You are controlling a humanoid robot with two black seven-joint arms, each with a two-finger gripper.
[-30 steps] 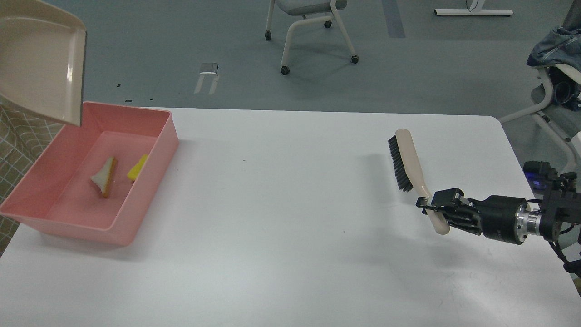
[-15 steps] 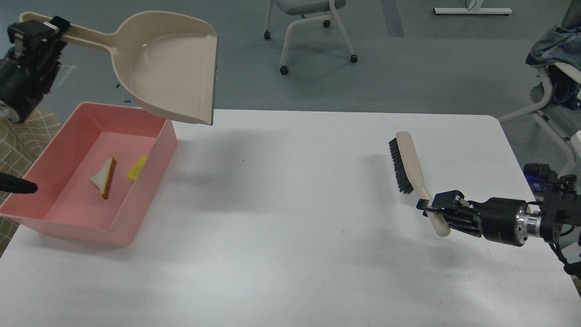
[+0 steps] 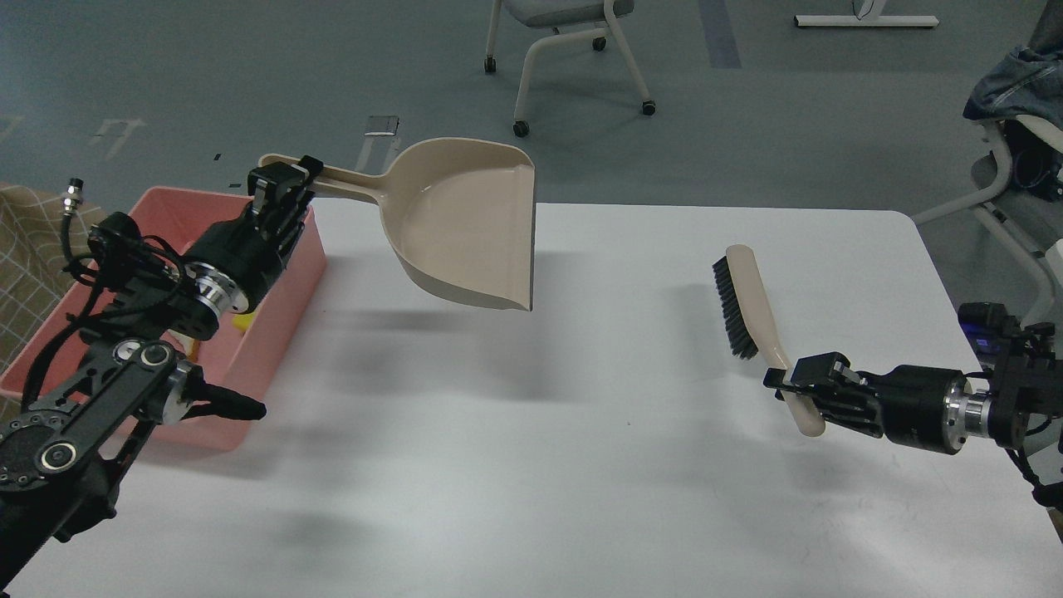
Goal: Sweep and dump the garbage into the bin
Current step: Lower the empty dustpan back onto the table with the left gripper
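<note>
My left gripper [image 3: 282,178] is shut on the handle of the beige dustpan [image 3: 465,224] and holds it in the air above the table, just right of the pink bin [image 3: 301,257]. The pan looks empty. My left arm covers most of the bin. A sliver of the yellow sponge [image 3: 242,319] shows past the arm inside the bin; the bread slice is partly hidden. My right gripper [image 3: 789,388] is shut on the handle of the beige brush [image 3: 747,291], whose black bristles face left, held low over the table's right side.
The white table [image 3: 581,448] has its far edge behind the dustpan and its right edge near my right arm. A wheeled chair [image 3: 565,33] stands on the floor beyond. Another chair with denim cloth [image 3: 1017,83] is at the far right.
My left arm has swung the dustpan down and to the right, from above the bin to over the table, and now covers the bin. The right gripper and brush have barely moved.
</note>
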